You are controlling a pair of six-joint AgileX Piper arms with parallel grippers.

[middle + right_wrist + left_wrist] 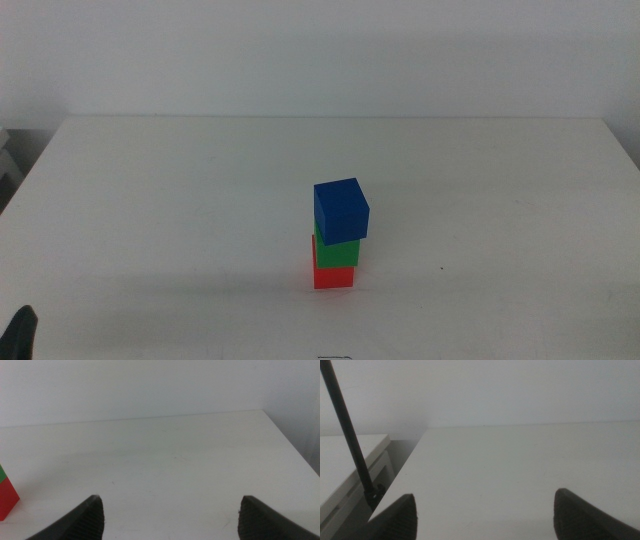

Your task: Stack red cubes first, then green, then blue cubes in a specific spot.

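one red cube (333,275) – one green (337,251) – one blue (341,209) stacked | left gripper (485,517), right gripper (172,517) – jaws released

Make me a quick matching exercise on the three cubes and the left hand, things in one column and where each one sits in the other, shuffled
1. red cube
2. green cube
3. blue cube
4. left hand

A. top of the stack, turned askew
B. on the white table, under the other cubes
C. open, away from the stack
D. middle of the stack

Pairs: 1-B, 2-D, 3-A, 4-C

A white table (150,200) stands before a pale wall (320,50).
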